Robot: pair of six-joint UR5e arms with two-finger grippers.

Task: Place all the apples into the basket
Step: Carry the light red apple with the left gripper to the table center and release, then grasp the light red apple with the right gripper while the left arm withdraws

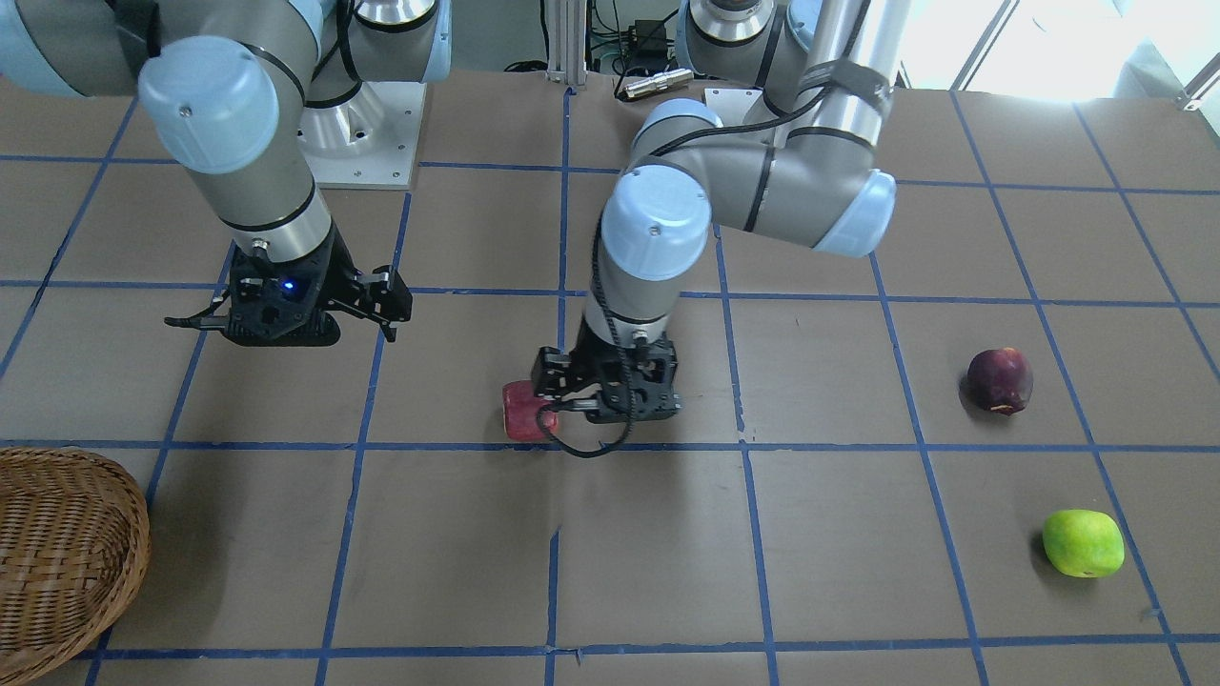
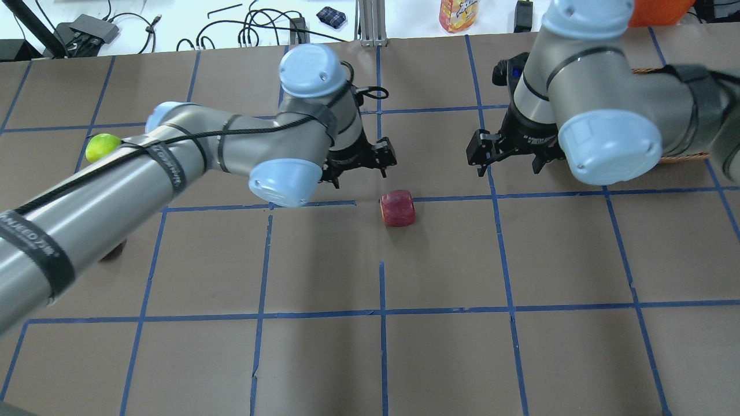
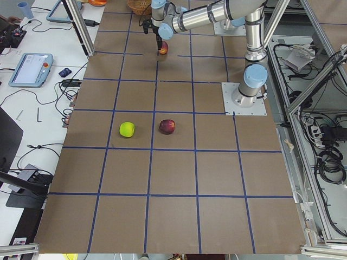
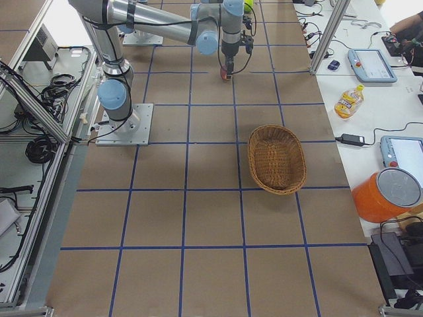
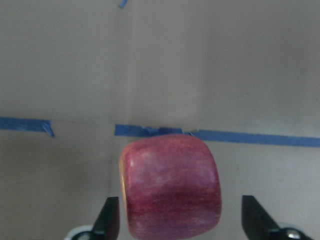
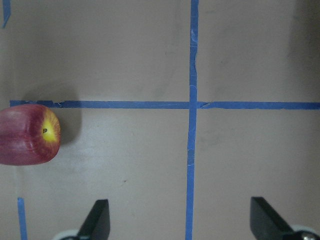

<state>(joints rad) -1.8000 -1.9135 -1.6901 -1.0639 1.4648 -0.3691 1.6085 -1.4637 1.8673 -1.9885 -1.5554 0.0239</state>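
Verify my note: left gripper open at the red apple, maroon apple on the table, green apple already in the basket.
Wrong on the green apple: it is not in the basket but lies on the table near the maroon apple, as the exterior front-facing view shows. The rest stands: the left gripper is open at the red apple.

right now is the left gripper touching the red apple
No. Left wrist view: the red apple sits between the open left gripper fingers; one shows a clear gap, the other's tip meets the apple's edge in the picture, but the fingers are still above the apple.
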